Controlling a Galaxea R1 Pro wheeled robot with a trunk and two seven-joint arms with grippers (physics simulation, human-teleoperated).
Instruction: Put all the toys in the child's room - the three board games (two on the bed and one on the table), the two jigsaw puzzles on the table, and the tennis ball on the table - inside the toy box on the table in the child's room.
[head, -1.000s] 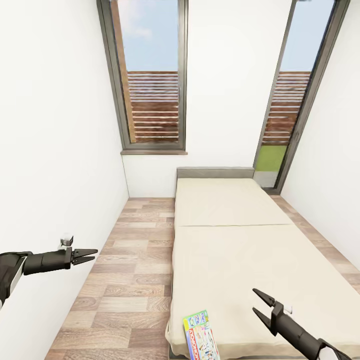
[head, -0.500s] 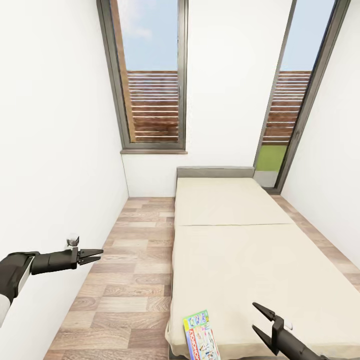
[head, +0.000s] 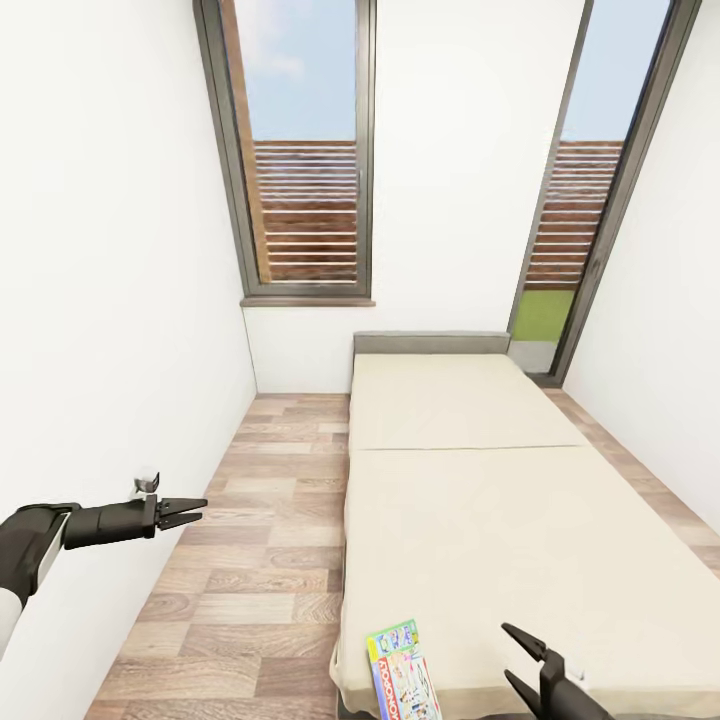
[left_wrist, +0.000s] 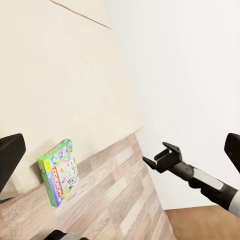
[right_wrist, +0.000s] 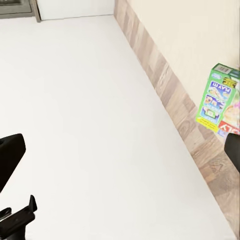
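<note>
Presently, scene: a narrow room with a bed (head: 470, 520) at centre right of the head frame and wood-plank floor (head: 260, 520) at lower left.
Game box: one green-edged Monopoly box (head: 402, 672) at the bottom centre, lying at the bed's near corner and apparently jutting past its edge.
Left gripper: at the lower left (head: 185, 514), above the floor and well apart from the box; fingers spread wide, holding nothing.
Right gripper: at the bottom right (head: 516, 657), over the near end of the bed, just beside the box; fingers spread wide, empty.
Risk 1: the box seems only partly supported, so a nudge from the right gripper could tip it off onto the floor.
Risk 2: the box is thin and flat, so fingers closing on its face instead of its edge would likely slide off.
Risk 3: the left arm is close to the white wall (head: 110, 300); a swing outward could strike it.
Count: game boxes, one; beds, one; windows (head: 305, 150), two; grippers, two.
</note>
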